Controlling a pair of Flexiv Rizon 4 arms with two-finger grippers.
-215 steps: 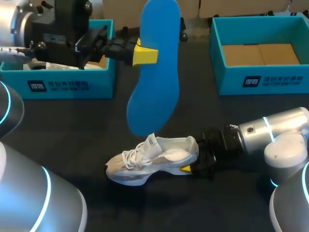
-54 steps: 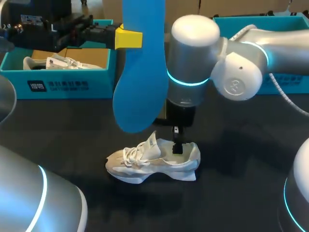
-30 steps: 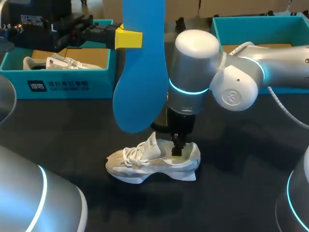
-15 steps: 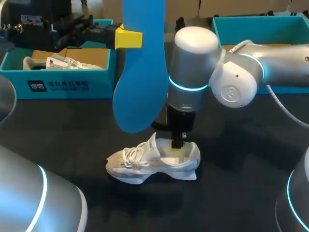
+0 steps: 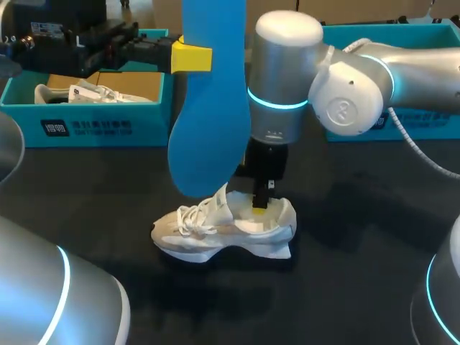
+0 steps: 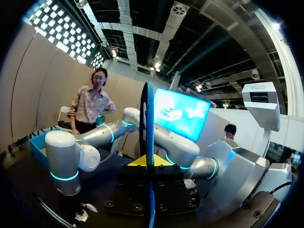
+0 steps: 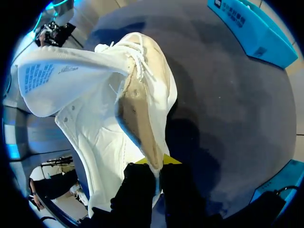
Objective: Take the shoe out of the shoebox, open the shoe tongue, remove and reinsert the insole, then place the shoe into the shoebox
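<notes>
Half through, judged at reinsertion. Overhead: pinches blue insole [image 5: 208,108] in left gripper [image 5: 192,57], shoe [image 5: 215,231] below it; plants right gripper [image 5: 259,207] in heel opening. Left wrist: clamps insole edge-on. Right wrist: apparently nips heel collar. Next needs toe-first lowering.

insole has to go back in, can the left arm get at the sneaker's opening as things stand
Probably not yet: the right gripper clamps the white sneaker at its collar, its wrist standing over the opening. The left gripper holds the blue insole above the tongue.
</notes>
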